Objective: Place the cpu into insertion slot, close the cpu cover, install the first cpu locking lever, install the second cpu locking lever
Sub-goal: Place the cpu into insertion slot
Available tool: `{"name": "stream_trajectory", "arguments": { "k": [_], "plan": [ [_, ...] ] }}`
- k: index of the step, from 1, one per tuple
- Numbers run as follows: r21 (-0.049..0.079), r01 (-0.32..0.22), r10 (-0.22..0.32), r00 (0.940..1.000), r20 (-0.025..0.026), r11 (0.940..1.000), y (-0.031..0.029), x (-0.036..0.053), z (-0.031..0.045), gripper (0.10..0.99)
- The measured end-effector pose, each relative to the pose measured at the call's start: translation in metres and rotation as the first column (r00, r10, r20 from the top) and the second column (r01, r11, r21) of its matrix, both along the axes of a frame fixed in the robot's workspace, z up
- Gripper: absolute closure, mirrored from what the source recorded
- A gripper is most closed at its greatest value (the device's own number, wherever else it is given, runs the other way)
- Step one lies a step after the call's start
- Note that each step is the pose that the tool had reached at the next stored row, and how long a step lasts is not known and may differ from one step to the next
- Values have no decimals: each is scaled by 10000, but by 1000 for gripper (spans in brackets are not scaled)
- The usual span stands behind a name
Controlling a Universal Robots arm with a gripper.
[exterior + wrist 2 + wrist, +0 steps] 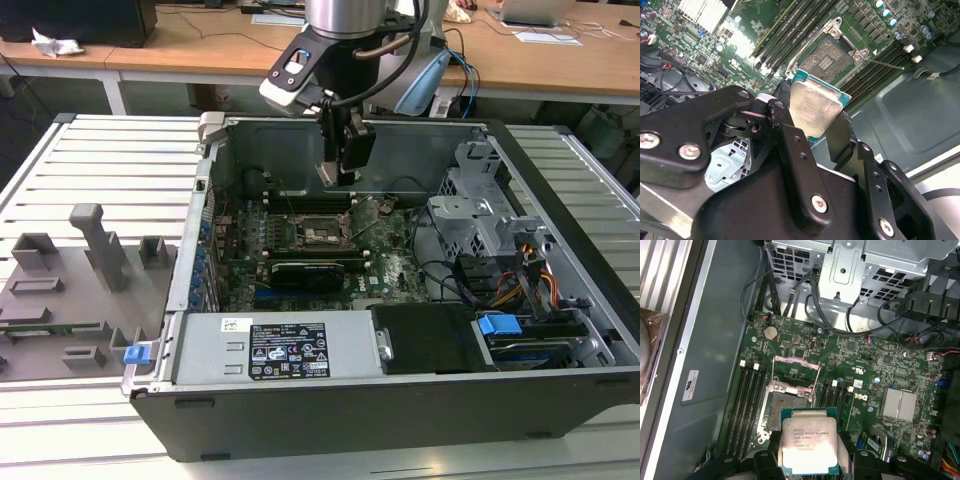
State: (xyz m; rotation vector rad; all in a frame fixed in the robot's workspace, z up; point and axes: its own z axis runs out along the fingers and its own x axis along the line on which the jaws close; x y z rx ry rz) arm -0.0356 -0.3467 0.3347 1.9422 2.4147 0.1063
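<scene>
One square silver-faced cpu (807,445), green-edged, pinched by the tool (812,117), above the open insertion slot (789,410)

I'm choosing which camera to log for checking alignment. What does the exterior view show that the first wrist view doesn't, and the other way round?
Exterior view: the whole open computer case, its power supply, the grey fixture tray on the exterior view's left, and the arm over the board.
First wrist view: the cpu with its printed face, clamped in the claw, and the cpu cover lifted open.
Both: the claw, the green motherboard and the bare insertion slot, with the chip not yet seated.
</scene>
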Motion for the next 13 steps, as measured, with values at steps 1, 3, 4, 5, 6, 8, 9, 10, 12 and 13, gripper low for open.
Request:
{"name": "stream_trajectory", "arguments": {
  "k": [1, 3, 4, 5, 6, 8, 9, 10, 12, 13],
  "plan": [
    [0, 3, -3, 10000, 0, 10000, 0, 0, -1, 561],
    [0, 33, -33, 10000, 0, 10000, 0, 0, -10, 561],
    [0, 51, -51, 10000, 0, 10000, 0, 0, -17, 561],
    [0, 55, -55, 10000, 0, 10000, 0, 0, -18, 561],
    [1, 58, -58, 10000, 0, 10000, 0, 0, -20, 561],
    [0, 65, -65, 10000, 0, 10000, 0, 0, -23, 561],
    [0, 76, -76, 10000, 0, 10000, 0, 0, -26, 561],
    [0, 90, -90, 10000, 0, 10000, 0, 0, -31, 561],
    [0, 95, -95, 10000, 0, 10000, 0, 0, -32, 561],
    [0, 98, -98, 10000, 0, 10000, 0, 0, -33, 561]
  ]
}}
